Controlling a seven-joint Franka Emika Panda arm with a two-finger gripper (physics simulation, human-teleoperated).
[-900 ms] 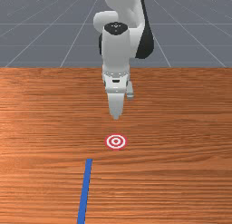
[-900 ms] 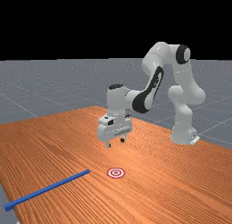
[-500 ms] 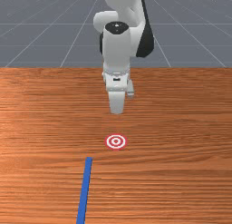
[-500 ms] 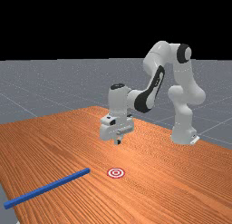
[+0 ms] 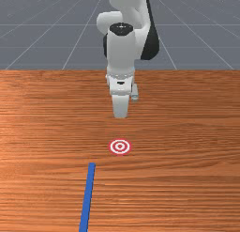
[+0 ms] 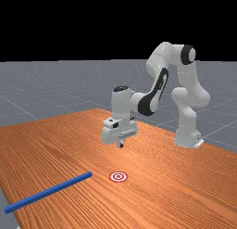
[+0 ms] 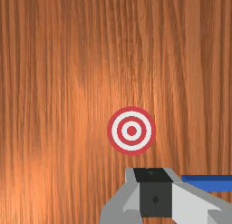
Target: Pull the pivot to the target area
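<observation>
A grey floor point(image 6: 28, 84) with pale grid lines stretches behind and below everything else. On it stands the table point(image 5: 178, 132), its orange-brown top crossed by darker streaks of grain.

The white and grey arm point(image 6: 185, 79) rises from its base at the far view's right and reaches across toward that view's left, where its hand points down. In the front view it comes in from the far side, close to the middle.

The long blue bar point(image 5: 87, 198) lies in the near part of the table, at the front view's left, and runs out of that picture at the near side. It slants a little, its far end leaning toward the front view's right. In the far view its other end, at that view's left, reaches past the table's edge.

The gripper point(image 6: 121, 145) hangs above the wood, on the far side of the target in the front view and apart from the bar. Its fingers are pressed together with nothing pinched between them; in the wrist view a dark fingertip point(image 7: 155, 200) shows.

The red and white ringed target point(image 5: 120, 146) is flat on the table, a little farther than the bar's far end and to its right in the front view, and the two do not touch.
</observation>
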